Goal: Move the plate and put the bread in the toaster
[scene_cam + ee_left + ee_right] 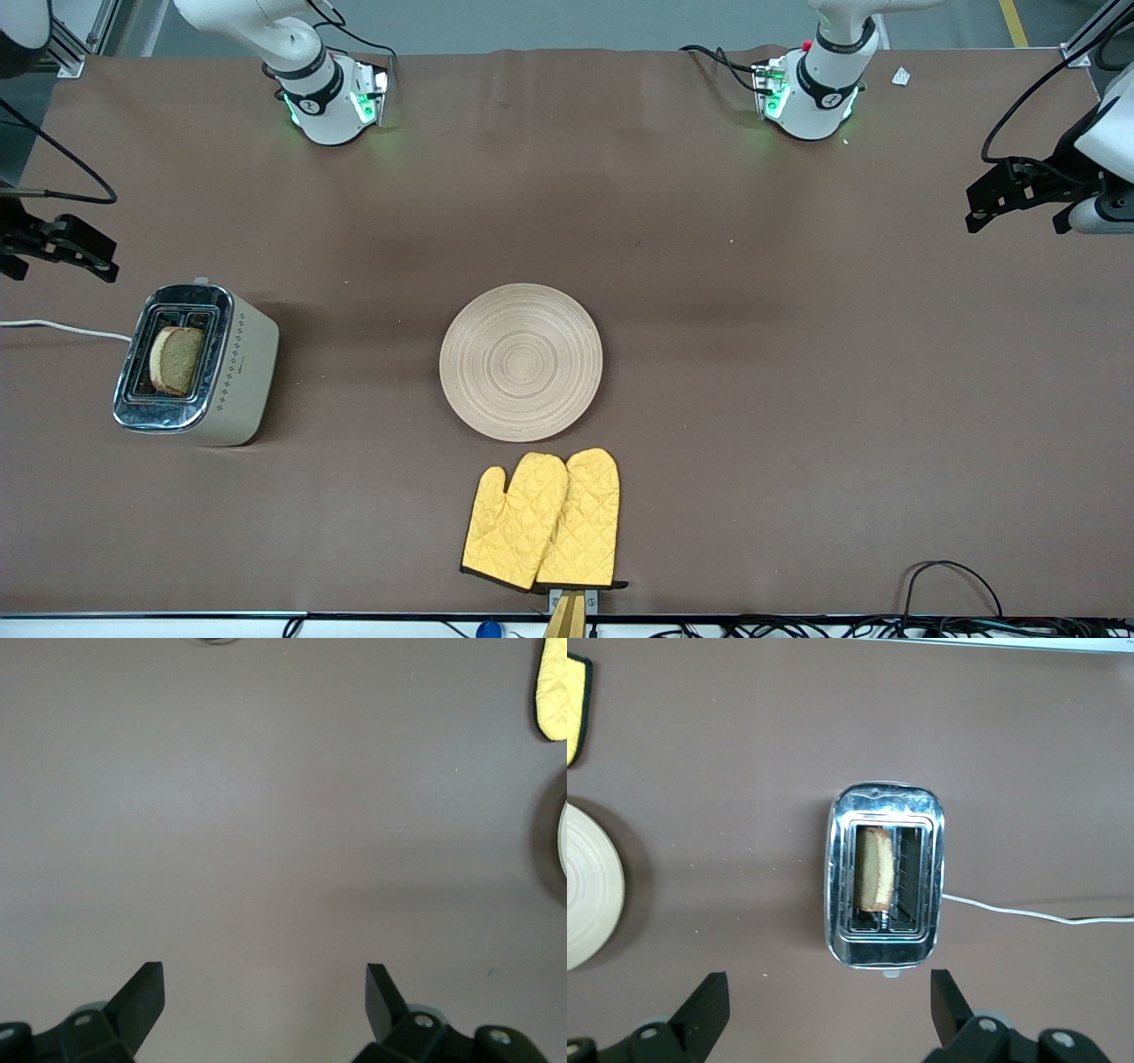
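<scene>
The cream toaster [241, 372] stands toward the right arm's end of the table. The slice of brown bread [177, 359] stands in its slot on the plate's side, top sticking out. The right wrist view shows the toaster [886, 943] and the bread [875, 870] from above. The round wooden plate [521, 361] lies empty mid-table. My right gripper [58, 257] is open and empty, up over the table's edge near the toaster; its own view shows it [830, 979] open. My left gripper [1017, 217] hangs open and empty over the left arm's end, over bare cloth [264, 970].
A pair of yellow oven mitts [545, 518] lies nearer the front camera than the plate, close to the table's edge. The toaster's white cord [62, 328] runs off the table's end. Cables lie along the front edge.
</scene>
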Robot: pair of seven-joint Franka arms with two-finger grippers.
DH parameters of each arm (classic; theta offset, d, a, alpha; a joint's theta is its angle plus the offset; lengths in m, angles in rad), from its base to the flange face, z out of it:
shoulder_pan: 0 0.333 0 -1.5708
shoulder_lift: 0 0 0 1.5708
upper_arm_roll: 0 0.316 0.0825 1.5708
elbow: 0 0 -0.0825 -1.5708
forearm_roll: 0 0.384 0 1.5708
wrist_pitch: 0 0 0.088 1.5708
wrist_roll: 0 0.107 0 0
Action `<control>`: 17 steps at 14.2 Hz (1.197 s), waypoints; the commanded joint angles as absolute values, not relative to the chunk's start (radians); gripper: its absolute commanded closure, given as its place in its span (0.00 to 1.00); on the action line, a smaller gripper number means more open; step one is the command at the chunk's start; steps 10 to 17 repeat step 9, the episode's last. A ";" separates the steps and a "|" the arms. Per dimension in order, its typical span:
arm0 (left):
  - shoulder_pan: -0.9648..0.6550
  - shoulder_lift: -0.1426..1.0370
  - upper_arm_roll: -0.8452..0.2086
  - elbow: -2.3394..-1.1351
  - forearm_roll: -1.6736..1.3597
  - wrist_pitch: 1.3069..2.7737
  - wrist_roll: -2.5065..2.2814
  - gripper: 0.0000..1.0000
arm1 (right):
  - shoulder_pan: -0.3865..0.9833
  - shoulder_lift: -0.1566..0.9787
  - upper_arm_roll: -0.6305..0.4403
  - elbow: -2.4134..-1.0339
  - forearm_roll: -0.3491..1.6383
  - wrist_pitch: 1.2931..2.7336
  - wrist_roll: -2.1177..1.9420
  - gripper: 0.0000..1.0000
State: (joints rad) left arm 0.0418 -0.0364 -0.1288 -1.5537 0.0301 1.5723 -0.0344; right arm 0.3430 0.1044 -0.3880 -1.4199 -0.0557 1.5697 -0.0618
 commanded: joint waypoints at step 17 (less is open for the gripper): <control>0.051 -0.021 -0.129 -1.503 0.029 1.551 -0.014 0.00 | 0.072 0.072 -0.133 -1.463 -0.006 1.532 -0.115 0.00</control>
